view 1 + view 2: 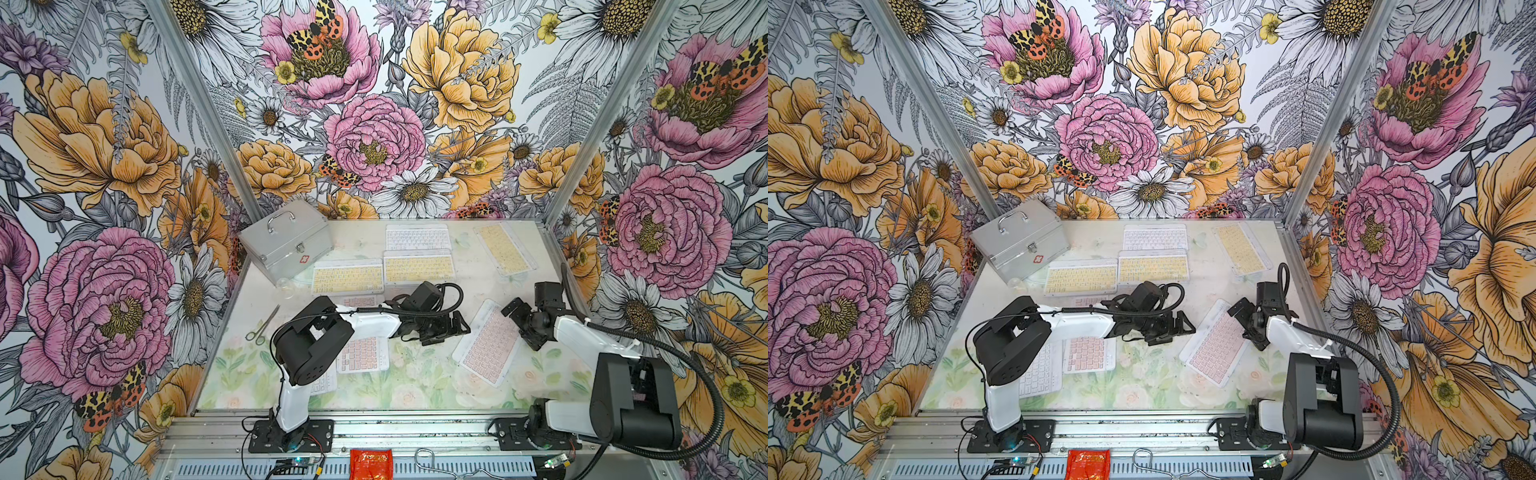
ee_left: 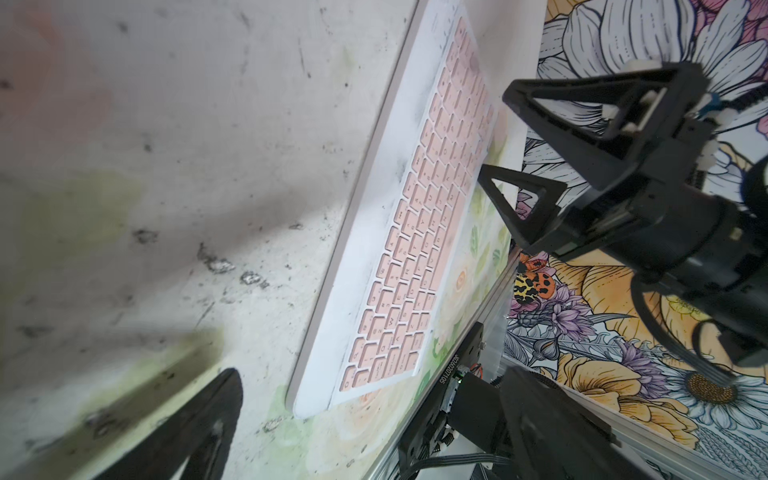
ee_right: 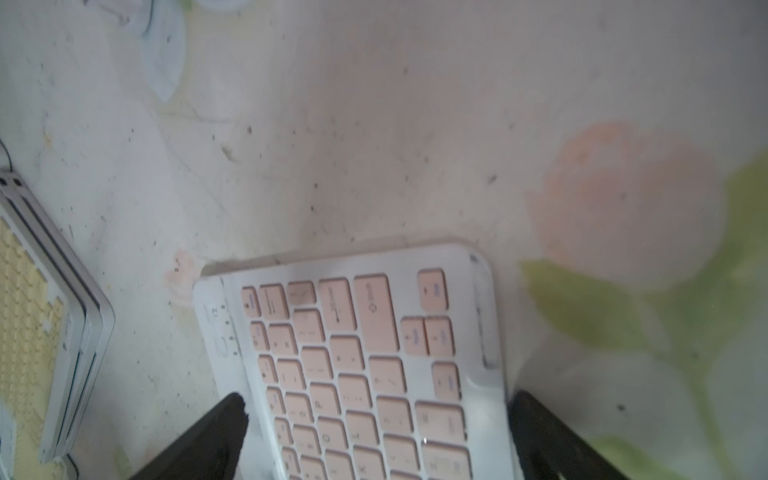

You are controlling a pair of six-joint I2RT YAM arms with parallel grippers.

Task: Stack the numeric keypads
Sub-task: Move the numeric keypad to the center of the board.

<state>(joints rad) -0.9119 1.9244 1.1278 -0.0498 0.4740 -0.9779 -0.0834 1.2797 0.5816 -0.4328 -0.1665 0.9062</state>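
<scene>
Keypads lie mostly scattered on the bench; stacking largely remains. Right end effector, jaws apart, straddles a pink keypad; left end effector apart, empty.

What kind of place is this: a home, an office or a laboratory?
Probably a robot test booth: left arm and right arm bolted to a metal rail, flower-printed panel walls closing it in, keypads spread on the table.
</scene>
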